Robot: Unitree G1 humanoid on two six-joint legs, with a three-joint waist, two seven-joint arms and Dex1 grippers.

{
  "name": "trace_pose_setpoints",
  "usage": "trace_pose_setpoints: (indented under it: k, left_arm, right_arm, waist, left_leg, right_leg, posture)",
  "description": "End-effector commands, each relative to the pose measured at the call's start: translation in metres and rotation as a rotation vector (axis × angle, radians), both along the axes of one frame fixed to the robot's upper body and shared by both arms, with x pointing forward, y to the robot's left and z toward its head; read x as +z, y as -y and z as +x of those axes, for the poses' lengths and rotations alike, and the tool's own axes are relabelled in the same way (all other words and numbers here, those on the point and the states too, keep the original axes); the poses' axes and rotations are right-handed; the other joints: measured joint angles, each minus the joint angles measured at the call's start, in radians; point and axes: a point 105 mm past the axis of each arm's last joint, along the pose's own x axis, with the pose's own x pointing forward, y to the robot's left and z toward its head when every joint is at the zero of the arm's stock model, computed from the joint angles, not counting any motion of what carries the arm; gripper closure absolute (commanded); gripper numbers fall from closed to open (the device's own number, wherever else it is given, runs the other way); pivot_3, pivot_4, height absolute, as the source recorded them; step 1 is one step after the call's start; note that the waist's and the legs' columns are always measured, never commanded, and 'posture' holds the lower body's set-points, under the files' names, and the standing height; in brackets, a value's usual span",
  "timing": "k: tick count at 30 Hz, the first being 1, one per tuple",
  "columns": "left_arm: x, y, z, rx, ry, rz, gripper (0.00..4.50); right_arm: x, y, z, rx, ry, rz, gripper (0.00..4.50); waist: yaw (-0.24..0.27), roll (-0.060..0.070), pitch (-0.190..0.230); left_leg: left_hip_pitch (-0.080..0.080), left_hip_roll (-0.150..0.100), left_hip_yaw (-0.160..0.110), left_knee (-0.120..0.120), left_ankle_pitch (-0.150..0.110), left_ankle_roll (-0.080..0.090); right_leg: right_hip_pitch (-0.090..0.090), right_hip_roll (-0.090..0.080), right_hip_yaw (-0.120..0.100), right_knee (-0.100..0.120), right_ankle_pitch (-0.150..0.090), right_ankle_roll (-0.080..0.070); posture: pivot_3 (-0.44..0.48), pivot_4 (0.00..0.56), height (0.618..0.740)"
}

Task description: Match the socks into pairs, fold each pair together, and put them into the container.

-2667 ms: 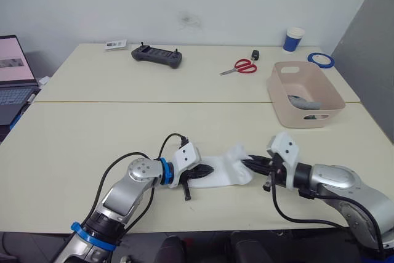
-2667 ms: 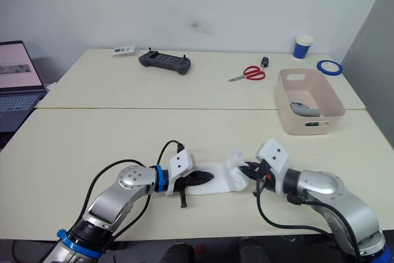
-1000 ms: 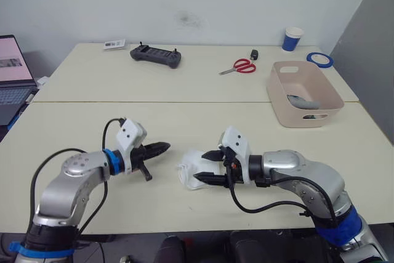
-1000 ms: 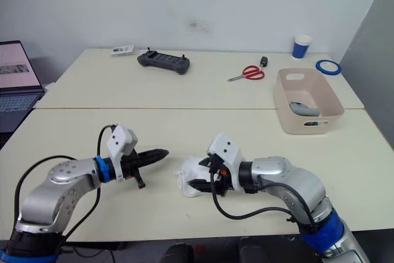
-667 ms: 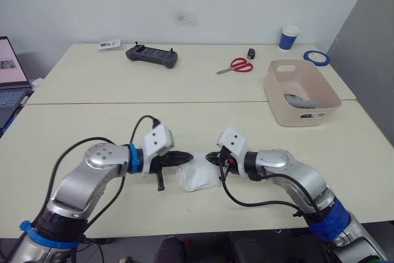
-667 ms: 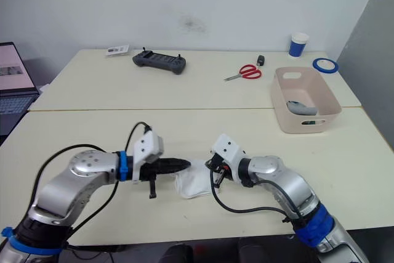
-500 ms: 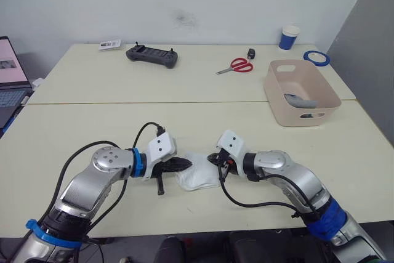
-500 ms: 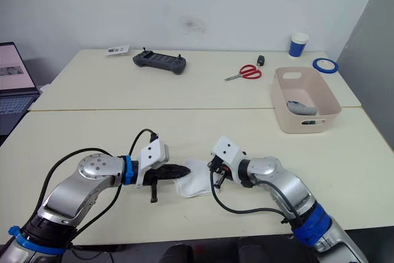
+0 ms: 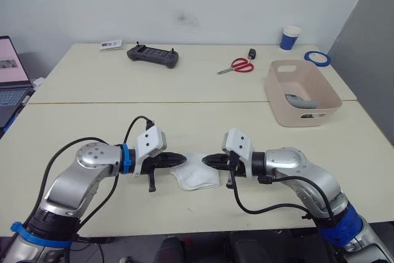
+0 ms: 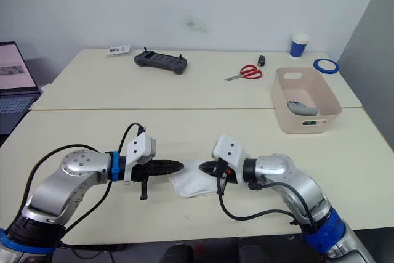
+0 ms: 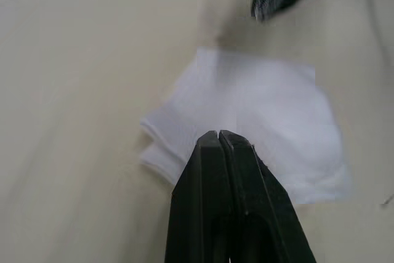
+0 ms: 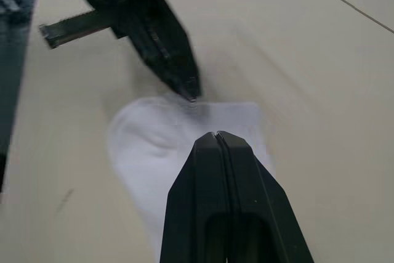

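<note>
Folded white pair (image 9: 196, 175) flat, well short of container (image 9: 303, 93) | left gripper (image 9: 181, 159), right gripper (image 9: 207, 160) at the pair's edges, pinched shut | transfer pending.

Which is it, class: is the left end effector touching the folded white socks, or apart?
Cannot tell. In the left eye view the left end effector meets the white socks edge, without plain contact or gap.

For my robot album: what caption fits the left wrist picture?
Shut left fingers over the folded white socks.
</note>
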Motion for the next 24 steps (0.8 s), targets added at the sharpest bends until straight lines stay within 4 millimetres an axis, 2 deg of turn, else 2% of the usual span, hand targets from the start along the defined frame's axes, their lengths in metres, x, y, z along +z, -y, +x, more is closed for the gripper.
trace_pose_setpoints:
  k: [1,5,7,10,14,18,21,24]
  left_arm:
    - [-0.002,0.008,-0.013,-0.084,-0.005,0.031,4.5]
    - [-0.025,0.002,-0.011,-0.085,0.009,0.136,4.5]
    - [-0.039,-0.002,-0.009,-0.073,0.023,0.186,4.5]
    - [-0.054,-0.006,-0.004,-0.056,0.047,0.232,4.5]
    - [-0.061,-0.006,-0.004,-0.046,0.044,0.23,4.5]
    - [-0.053,-0.003,-0.003,-0.025,0.032,0.162,4.5]
    - [-0.031,0.004,-0.005,-0.017,-0.009,0.038,4.5]
    - [-0.014,0.005,-0.004,-0.007,-0.043,-0.012,4.5]
  right_arm:
    - [-0.005,-0.012,-0.009,0.069,0.016,-0.044,4.49]
    - [-0.02,-0.019,-0.009,0.062,-0.036,-0.086,4.49]
    - [-0.028,-0.016,-0.006,0.037,-0.051,-0.112,4.49]
    - [-0.038,-0.002,-0.003,-0.001,-0.071,-0.162,4.49]
    - [-0.048,0.02,-0.005,-0.035,-0.108,-0.215,4.49]
    - [-0.048,0.033,-0.006,-0.056,-0.101,-0.225,4.49]
    - [-0.024,0.027,-0.009,-0.027,-0.065,-0.125,4.49]
    - [-0.01,0.022,-0.009,-0.015,-0.046,-0.079,4.49]
  waist:
    - [-0.002,0.0,0.0]
    - [-0.002,0.0,0.0]
    - [-0.001,0.0,0.0]
    - [0.002,0.0,0.0]
    - [0.008,0.0,0.0]
    - [0.007,0.0,-0.001]
    - [0.007,0.0,0.0]
    - [0.006,0.0,0.0]
  left_leg:
    - [0.0,0.0,0.001,0.0,0.0,0.0]
    - [0.0,0.0,0.0,0.0,0.0,0.0]
    - [0.0,0.0,0.0,0.0,0.0,0.0]
    - [0.0,0.0,0.001,0.0,0.0,0.0]
    - [0.0,-0.001,0.001,0.0,0.0,0.0]
    - [0.001,-0.001,0.001,0.0,0.0,0.0]
    - [0.001,-0.001,0.001,0.001,0.0,0.0]
    - [0.0,-0.001,0.0,0.001,0.0,0.0]
  right_leg:
    - [0.0,0.0,0.001,0.0,0.0,0.0]
    - [0.0,0.0,0.0,0.0,0.0,0.0]
    - [0.0,0.0,0.0,0.0,0.0,0.0]
    - [0.0,-0.001,0.0,0.0,0.0,0.0]
    - [0.0,-0.001,0.0,0.0,0.0,0.0]
    - [0.001,-0.001,0.0,0.0,0.0,0.0]
    - [0.001,-0.001,0.0,0.0,0.001,0.001]
    - [0.0,-0.001,0.0,0.0,0.001,0.001]
  posture:
    - [0.0,0.15,0.74]
    - [0.0,0.15,0.74]
    - [0.0,0.15,0.74]
    - [0.0,0.15,0.74]
    - [0.0,0.15,0.74]
    - [0.0,0.15,0.74]
    - [0.0,0.15,0.74]
    - [0.0,0.15,0.74]
